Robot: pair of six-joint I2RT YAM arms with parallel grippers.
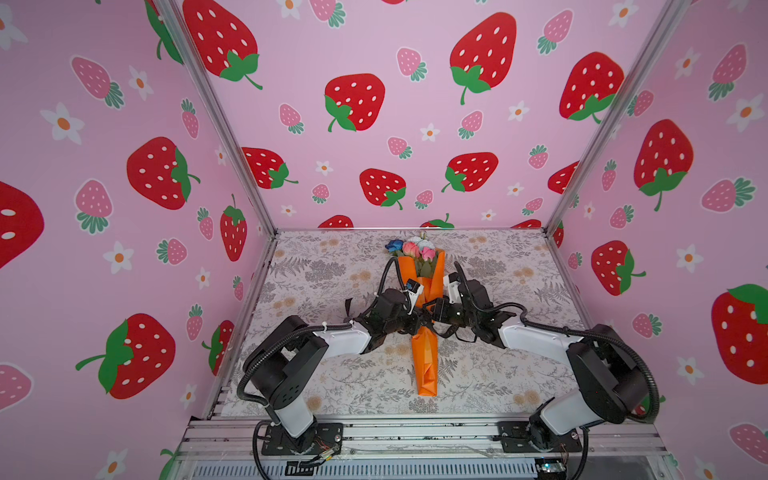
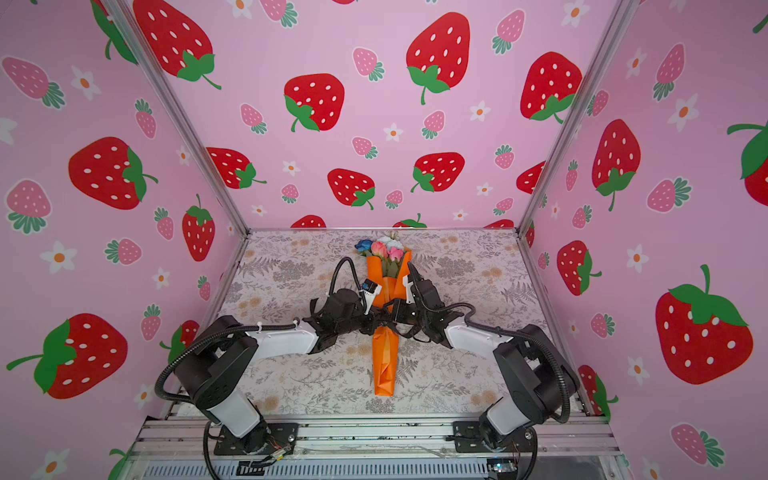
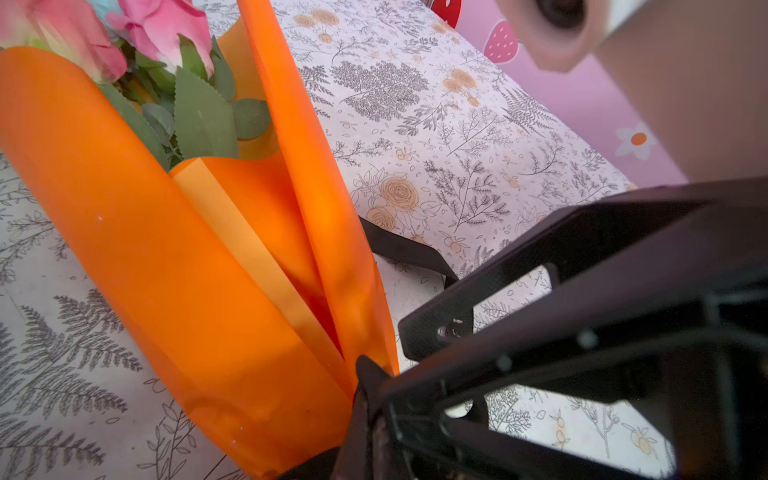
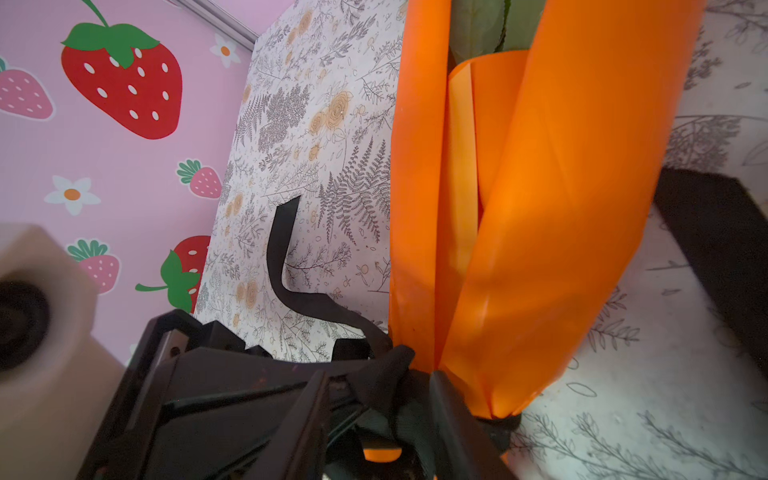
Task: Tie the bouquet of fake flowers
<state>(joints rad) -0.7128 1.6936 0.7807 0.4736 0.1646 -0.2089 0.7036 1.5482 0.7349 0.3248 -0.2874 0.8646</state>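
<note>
Mid-frame, the bouquet [image 1: 424,353] lay flat, ribbon [image 4: 282,249] at its waist for tying. There the left claw [image 3: 368,376] was pressed shut; the right claw was partly open, though whether it was closing was unclear.

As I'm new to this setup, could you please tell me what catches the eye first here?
The orange-wrapped bouquet lies in the middle of the table, blooms at the far end. The left gripper and right gripper meet at its waist, beside a black ribbon. Bright strawberry walls surround everything.
</note>
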